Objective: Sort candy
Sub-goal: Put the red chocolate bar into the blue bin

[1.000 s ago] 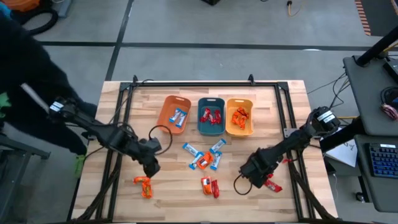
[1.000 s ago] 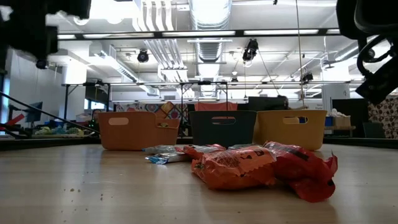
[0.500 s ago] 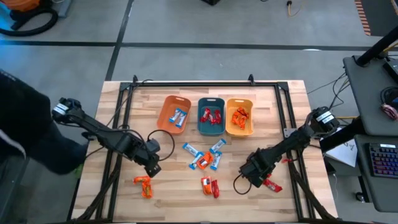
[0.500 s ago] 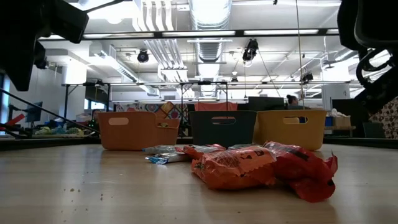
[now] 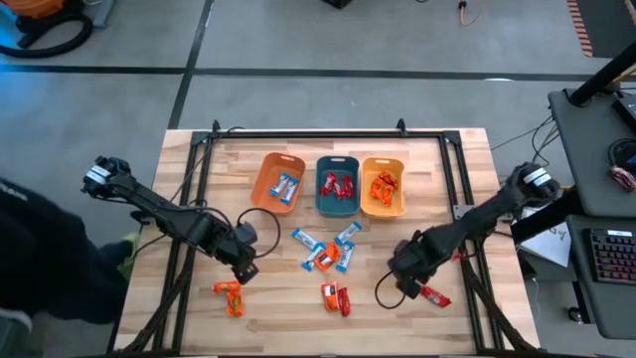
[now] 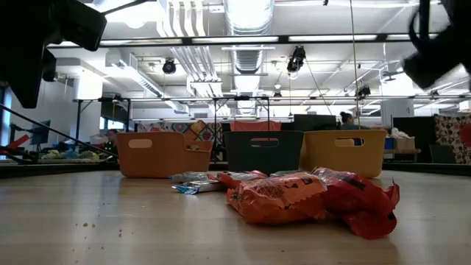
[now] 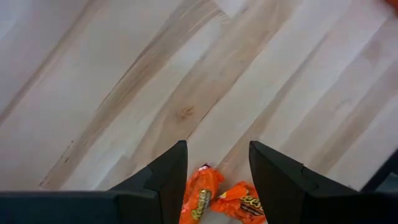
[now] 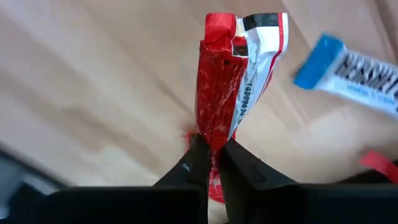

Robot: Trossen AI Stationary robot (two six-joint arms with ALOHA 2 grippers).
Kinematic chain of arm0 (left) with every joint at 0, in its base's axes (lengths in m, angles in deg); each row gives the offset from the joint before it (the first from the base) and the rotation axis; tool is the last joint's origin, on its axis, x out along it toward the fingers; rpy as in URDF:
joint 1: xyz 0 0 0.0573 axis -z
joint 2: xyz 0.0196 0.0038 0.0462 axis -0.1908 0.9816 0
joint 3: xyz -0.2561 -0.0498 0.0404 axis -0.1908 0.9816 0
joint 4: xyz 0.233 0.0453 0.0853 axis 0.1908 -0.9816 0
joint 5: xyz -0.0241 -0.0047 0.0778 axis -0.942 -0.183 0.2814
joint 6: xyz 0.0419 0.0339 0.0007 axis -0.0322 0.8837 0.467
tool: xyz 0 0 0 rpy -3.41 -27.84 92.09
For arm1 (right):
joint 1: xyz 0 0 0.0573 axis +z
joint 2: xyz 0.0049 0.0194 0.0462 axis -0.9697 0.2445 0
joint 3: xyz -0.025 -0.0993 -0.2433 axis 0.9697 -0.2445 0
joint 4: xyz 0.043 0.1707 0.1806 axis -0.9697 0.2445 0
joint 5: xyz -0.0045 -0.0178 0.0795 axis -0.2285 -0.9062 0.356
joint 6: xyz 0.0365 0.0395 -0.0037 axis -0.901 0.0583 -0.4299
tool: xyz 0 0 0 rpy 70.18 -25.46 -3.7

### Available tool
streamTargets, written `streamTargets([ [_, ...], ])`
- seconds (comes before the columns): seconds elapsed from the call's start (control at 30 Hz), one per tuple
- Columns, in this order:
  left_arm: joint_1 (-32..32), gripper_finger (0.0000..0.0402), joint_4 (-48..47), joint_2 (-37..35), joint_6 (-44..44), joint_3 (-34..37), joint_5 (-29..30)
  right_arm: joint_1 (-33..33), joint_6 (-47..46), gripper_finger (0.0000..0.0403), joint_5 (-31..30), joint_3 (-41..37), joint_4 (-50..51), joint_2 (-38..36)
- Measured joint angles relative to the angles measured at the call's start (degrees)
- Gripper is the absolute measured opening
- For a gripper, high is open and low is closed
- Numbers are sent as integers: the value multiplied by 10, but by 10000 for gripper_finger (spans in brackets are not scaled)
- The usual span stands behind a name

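Candy lies loose on the wooden table [image 5: 467, 199]: blue-and-white pieces [image 5: 328, 251] in the middle, an orange and a red one [image 5: 335, 297] near the front, and two orange ones [image 5: 230, 297] at front left. My left gripper [image 7: 217, 177] hangs part open well above the table, a little behind those two orange candies [image 7: 202, 198], its fingers touching nothing. Toward front right, my right gripper [image 5: 407, 278] is shut on a red candy [image 8: 233, 81]. Another red candy [image 5: 434, 294] lies on the table beside it. My right gripper pinches the red candy by one crimped end of its wrapper [image 8: 211, 134] between its two fingers. The fingers come from above, pointing steeply down. The candy hangs lengthwise below the fingertips; whether its lower end is off the table I cannot tell.
Three bins stand in a row at the far middle: an orange bin [image 5: 266, 189] with blue candy, a teal bin [image 5: 323, 194] with red candy, and a yellow-orange bin [image 5: 368, 204] with orange candy. A person stands off the table's left edge [image 5: 40, 268].
My right gripper has shut on the red candy's end and has risen with it. My left gripper has sunk a little toward the two orange candies, still open. The person at the left has drawn back from the table.
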Motion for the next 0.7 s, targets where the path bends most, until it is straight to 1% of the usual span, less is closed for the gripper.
streamTargets([
  [0.07,0,155,5,0,3,0,2,-11,7,14,-21,21,-1,-24],
  [0.17,0,155,10,0,4,0,2,-34,23,14,-75,63,-6,-56],
  [0.23,0,155,10,0,6,0,2,-57,45,14,-109,98,-9,-70],
  [0.37,0,155,11,0,17,0,3,-111,110,14,-156,176,-11,-78],
  [0.53,0,155,11,0,17,0,3,-178,214,13,-182,276,-14,-68],
  [0.7,0,155,11,-1,17,0,3,-244,302,13,-196,334,-45,-47],
])
